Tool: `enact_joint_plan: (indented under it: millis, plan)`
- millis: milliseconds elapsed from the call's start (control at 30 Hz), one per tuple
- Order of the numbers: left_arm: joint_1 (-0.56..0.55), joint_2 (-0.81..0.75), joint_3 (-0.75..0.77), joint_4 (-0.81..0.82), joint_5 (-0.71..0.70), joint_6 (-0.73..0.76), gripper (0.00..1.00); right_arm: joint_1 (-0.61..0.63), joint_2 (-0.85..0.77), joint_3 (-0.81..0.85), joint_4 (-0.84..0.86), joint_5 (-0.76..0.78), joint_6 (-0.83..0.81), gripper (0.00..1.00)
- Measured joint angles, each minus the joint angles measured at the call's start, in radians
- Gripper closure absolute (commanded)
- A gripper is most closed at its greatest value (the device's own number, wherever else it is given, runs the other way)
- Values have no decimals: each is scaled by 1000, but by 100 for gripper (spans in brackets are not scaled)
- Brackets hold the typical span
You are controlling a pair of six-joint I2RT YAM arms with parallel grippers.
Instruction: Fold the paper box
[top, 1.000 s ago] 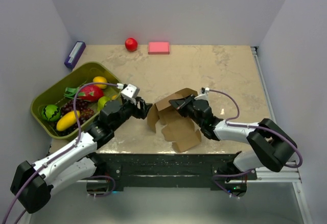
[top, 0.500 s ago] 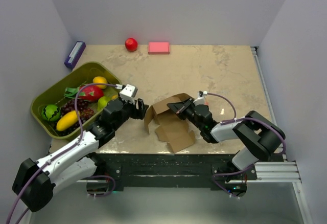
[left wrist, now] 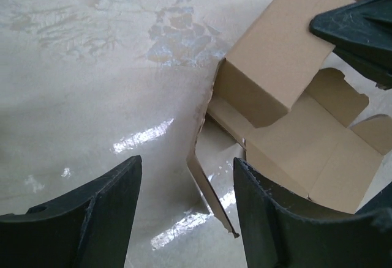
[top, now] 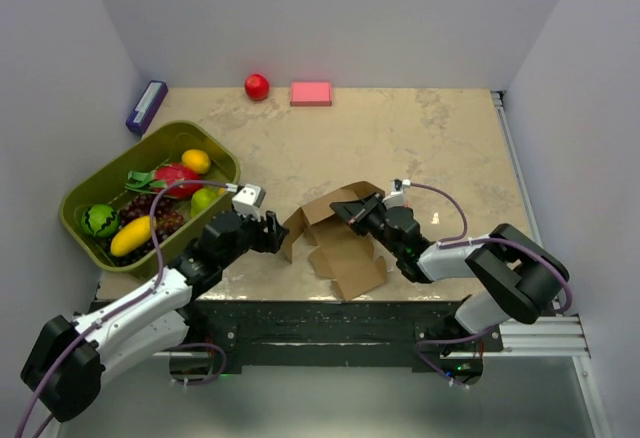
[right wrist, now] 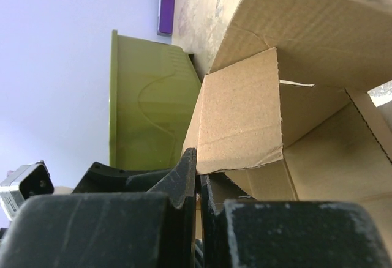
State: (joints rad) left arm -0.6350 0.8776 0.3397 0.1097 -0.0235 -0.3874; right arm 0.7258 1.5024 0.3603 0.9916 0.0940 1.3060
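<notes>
Closer, right claw [right wrist: 197, 173] on paper box [right wrist: 245, 121]

The brown cardboard paper box [top: 345, 253] is the part shared by all views. It is seen from high above its near side, with the whole beige marble-patterned table [top: 420, 138] taken in; closely from its left by the downward-tilted left wrist camera; and very closely from its right, near table level, by the right wrist camera, faced toward the olive-green plastic bin [right wrist: 144, 103] beyond.
</notes>
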Motion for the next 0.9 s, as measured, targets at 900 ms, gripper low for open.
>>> enact_joint_plan:
  millis: [900]
  plan:
    - [-3, 52, -12, -56, -98, -80, 35, -2, -6, 0, -12, 0, -5, 100]
